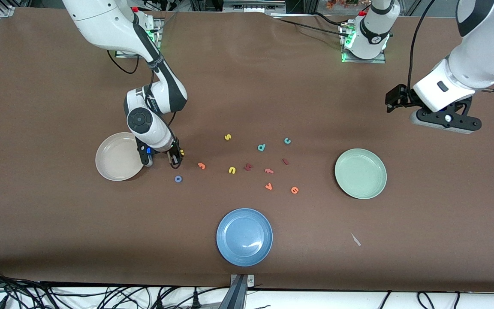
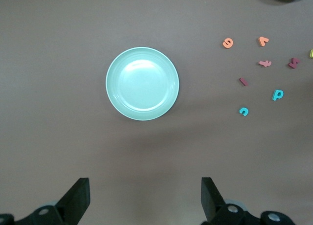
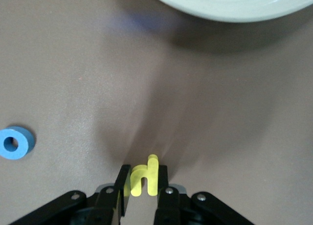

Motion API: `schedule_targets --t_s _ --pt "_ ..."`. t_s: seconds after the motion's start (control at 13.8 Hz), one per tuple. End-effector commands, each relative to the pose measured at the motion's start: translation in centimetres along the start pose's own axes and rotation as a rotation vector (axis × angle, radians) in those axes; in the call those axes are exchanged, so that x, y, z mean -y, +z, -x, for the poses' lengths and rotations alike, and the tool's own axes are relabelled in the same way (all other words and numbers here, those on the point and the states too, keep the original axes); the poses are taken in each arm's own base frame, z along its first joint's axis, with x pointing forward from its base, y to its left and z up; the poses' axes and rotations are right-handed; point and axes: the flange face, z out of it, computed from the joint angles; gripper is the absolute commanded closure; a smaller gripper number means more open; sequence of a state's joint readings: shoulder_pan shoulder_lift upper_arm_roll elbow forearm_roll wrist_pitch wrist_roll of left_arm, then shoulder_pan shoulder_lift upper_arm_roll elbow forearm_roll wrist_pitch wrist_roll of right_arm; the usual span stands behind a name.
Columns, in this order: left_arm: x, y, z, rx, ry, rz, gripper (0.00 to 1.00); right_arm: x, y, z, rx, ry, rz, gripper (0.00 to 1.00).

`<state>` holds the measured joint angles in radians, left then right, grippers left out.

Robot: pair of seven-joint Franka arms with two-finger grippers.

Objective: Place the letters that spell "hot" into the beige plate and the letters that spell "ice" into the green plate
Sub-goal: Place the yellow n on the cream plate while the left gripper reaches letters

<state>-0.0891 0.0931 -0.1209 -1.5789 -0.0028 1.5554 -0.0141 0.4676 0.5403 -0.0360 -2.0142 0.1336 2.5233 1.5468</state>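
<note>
My right gripper [image 1: 176, 158] is down at the table beside the beige plate [image 1: 114, 165], shut on the yellow "h" [image 3: 145, 178], which stands upright between its fingers [image 3: 163, 176]. The blue "o" [image 1: 178, 179] lies just nearer the front camera, and the orange "t" [image 1: 202, 165] is beside it toward the left arm's end. The teal "c" [image 1: 287, 140], dark red "i" [image 1: 285, 162] and orange "e" [image 1: 294, 189] lie near the green plate [image 1: 360, 189], which holds nothing. My left gripper [image 2: 145, 186] waits open, high over the table past the green plate [image 2: 142, 83].
Other loose letters lie mid-table: yellow "s" [image 1: 227, 137], yellow "u" [image 1: 232, 170], teal "d" [image 1: 262, 147], a dark red angular one [image 1: 248, 167], a salmon "f" [image 1: 269, 171] and an orange "v" [image 1: 268, 186]. A blue plate [image 1: 244, 251] sits nearest the front camera.
</note>
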Motion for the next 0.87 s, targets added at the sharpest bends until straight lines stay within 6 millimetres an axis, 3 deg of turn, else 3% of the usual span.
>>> schedule_targets --t_s 0.0,0.14,0.29,0.51,0.65,0.8 --pt "-1.7 1.8 -2.8 0.028 0.021 0.019 0.00 -0.2 0.9 0.0 0.007 0.017 0.013 1.00" --pt "-3.6 3.9 -3.6 0.064 0.050 0.017 0.00 0.2 0.3 0.1 0.009 0.011 0.003 1.00" --pt "-7.4 6.6 -4.3 0.111 0.073 0.014 0.00 1.2 -1.5 0.5 0.013 -0.006 0.004 1.00" --pt "-10.7 11.6 -6.7 0.135 -0.018 0.030 0.00 0.7 -4.9 0.1 0.026 -0.263 0.115 1.00" --pt "-11.9 14.8 -9.1 0.093 -0.033 0.105 0.00 -0.3 -7.8 -3.7 0.046 -0.443 0.180 1.00" --pt "-12.7 17.8 -10.7 0.066 -0.048 0.116 0.00 -1.2 -9.5 -6.9 0.078 -0.620 0.216 1.00"
